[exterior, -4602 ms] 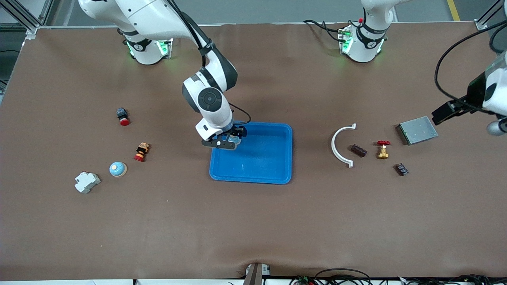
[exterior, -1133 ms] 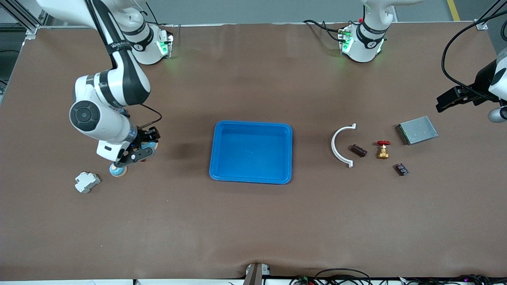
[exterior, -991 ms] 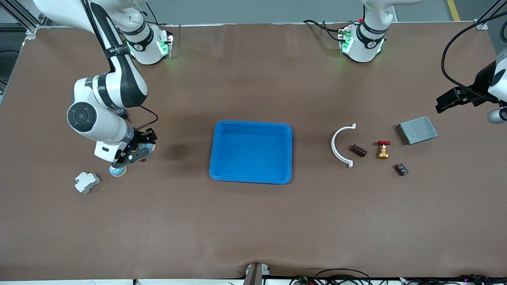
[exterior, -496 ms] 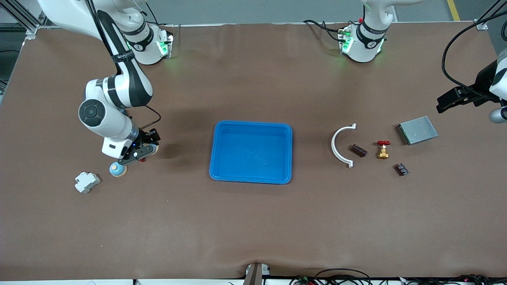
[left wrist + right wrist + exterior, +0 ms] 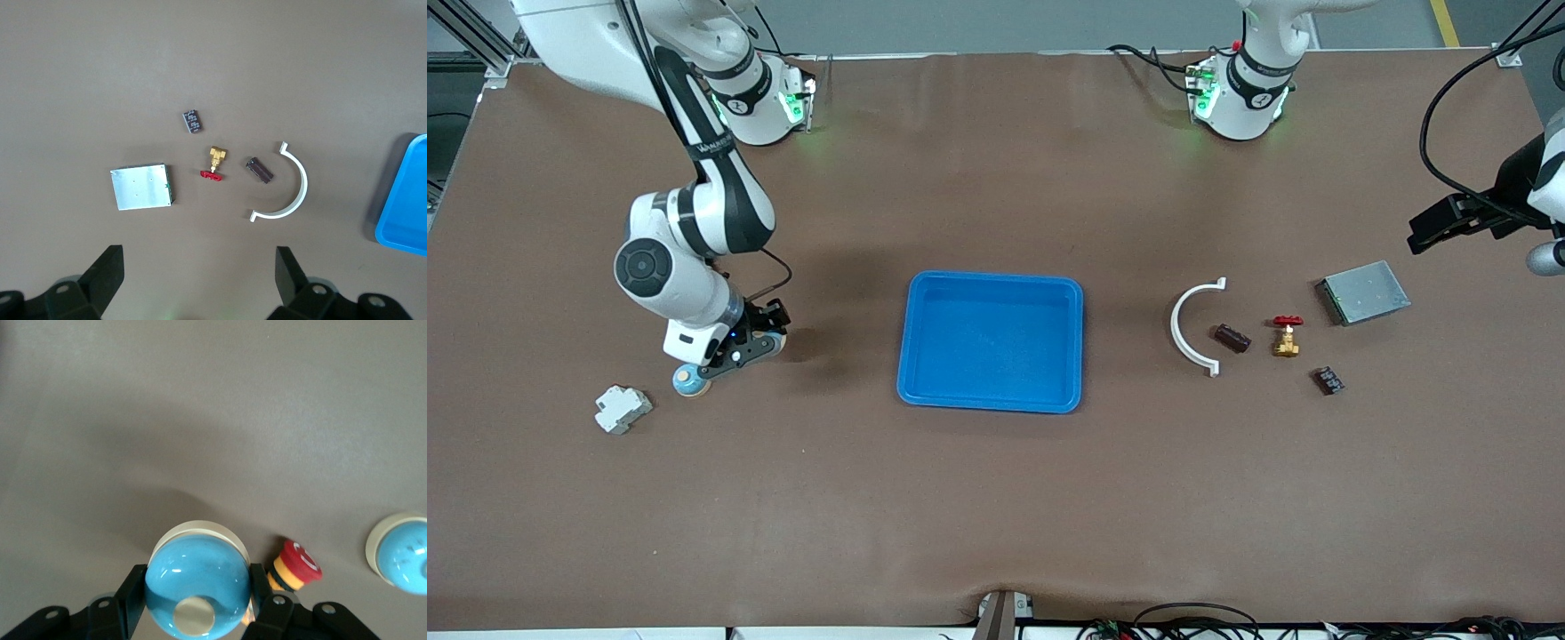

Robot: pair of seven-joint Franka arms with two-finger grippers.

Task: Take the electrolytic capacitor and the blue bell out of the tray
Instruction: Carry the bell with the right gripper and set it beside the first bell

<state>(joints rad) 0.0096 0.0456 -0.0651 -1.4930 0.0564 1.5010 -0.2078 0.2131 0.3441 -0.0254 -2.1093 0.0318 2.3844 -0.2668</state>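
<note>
My right gripper (image 5: 743, 348) is shut on a blue dome bell with a cream base (image 5: 197, 585). It holds the bell low over the table at the right arm's end, beside a red and yellow push button (image 5: 293, 565). A second blue bell (image 5: 689, 380) stands on the table by the gripper and also shows in the right wrist view (image 5: 403, 553). A dark brown cylindrical part that looks like the capacitor (image 5: 1232, 338) lies at the left arm's end, also in the left wrist view (image 5: 259, 171). My left gripper (image 5: 1421, 236) is open and empty, high over that end (image 5: 199, 261).
An empty blue tray (image 5: 919, 391) sits mid-table. A white breaker block (image 5: 621, 409) lies near the second bell. At the left arm's end lie a white curved clip (image 5: 1183, 324), a brass valve with a red handle (image 5: 1286, 334), a small black part (image 5: 1328, 380) and a grey metal box (image 5: 1365, 292).
The right gripper carried the bell from the tray's edge to the right arm's end. In the last second it shifted slightly toward the tray. The left arm barely moved.
</note>
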